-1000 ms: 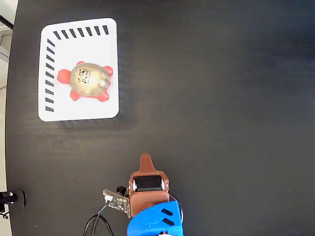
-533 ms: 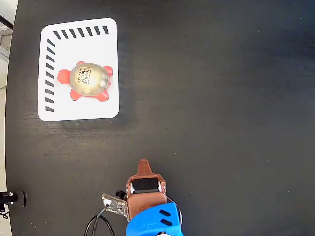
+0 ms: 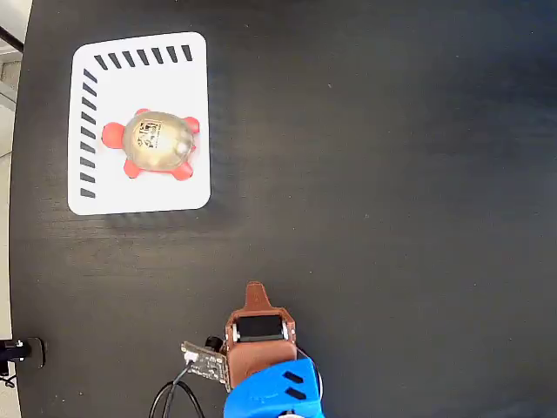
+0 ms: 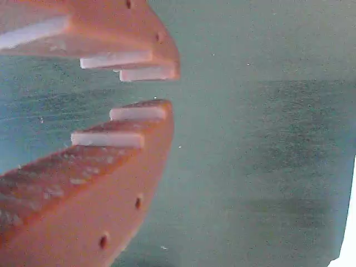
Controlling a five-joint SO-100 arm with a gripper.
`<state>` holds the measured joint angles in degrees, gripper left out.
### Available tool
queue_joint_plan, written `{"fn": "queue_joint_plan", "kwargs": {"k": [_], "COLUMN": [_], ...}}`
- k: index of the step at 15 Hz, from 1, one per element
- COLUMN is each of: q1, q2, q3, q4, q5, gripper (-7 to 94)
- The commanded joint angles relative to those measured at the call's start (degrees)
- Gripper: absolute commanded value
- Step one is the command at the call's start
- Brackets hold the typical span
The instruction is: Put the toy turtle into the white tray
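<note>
Keep the empty hand (image 3: pixel 253 290), jaws slightly apart, clear of the toy turtle (image 3: pixel 157 143) resting inside the white tray (image 3: pixel 187 91).

The tray (image 3: pixel 139 122) is white, with dark slanted slots along its far and left edges. The turtle (image 3: pixel 157 144) has a shiny silver-gold shell bearing a small black-and-white square code mark; its head and feet are red. The table (image 3: pixel 392 174) is black in the fixed view and looks washed-out grey-green in the wrist view. The gripper (image 3: pixel 253 290) is brown from above; close up (image 4: pixel 167 89) its 2 fingers are orange with pale whitish ridges. The arm (image 3: pixel 274 392) is bright blue.
</note>
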<state>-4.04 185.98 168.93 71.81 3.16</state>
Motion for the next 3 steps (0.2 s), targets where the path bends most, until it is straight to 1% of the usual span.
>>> {"fn": "queue_joint_plan", "kwargs": {"k": [1, 3], "q1": [-0.9, -0.9], "q2": [0.2, 0.2], "q3": [-1.3, -1.3], "q4": [1.0, 1.0], "q5": [0.8, 0.8], "gripper": [1, 1]}}
